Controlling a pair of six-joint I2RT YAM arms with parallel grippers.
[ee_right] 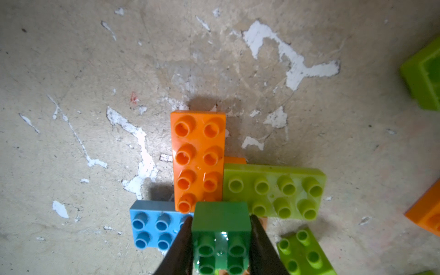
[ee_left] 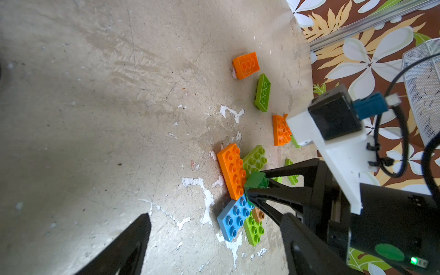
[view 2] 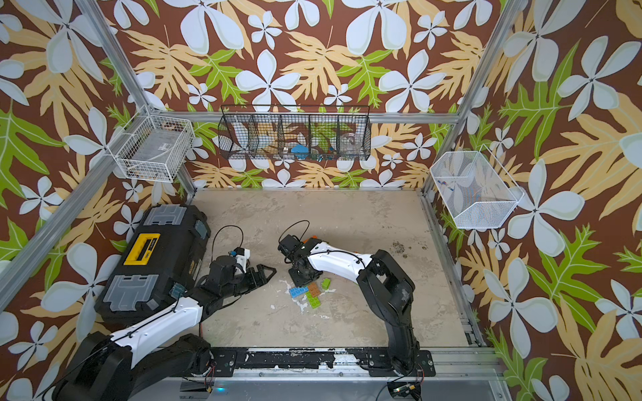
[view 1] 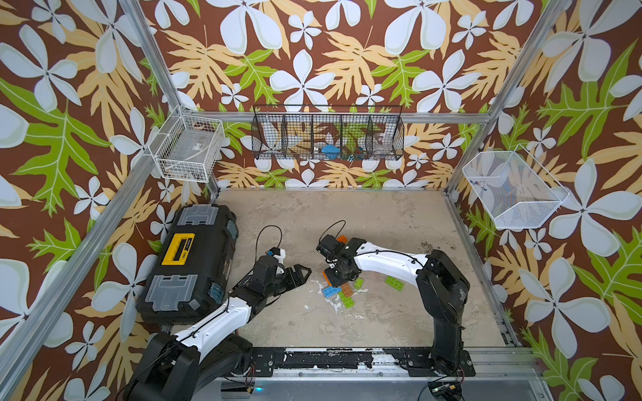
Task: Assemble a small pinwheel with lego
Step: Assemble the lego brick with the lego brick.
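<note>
In the right wrist view my right gripper (ee_right: 221,218) is shut on a dark green lego brick (ee_right: 221,226), which it holds studs-up over the hub of a flat pinwheel. Round that hub lie an orange plate (ee_right: 198,157), a lime plate (ee_right: 273,188), a blue plate (ee_right: 152,228) and a second lime plate (ee_right: 304,254). A brown piece (ee_left: 258,214) shows under the hub in the left wrist view. My left gripper (view 1: 307,274) stands open and empty, left of the pinwheel (view 1: 338,293) and apart from it.
Loose lego lies beyond the pinwheel: an orange brick (ee_left: 246,65), a lime brick (ee_left: 262,92), orange plates (ee_left: 279,129), and a lime plate (view 1: 394,283). A black toolbox (view 1: 194,260) fills the left side. Wire baskets (view 1: 328,135) hang on the walls.
</note>
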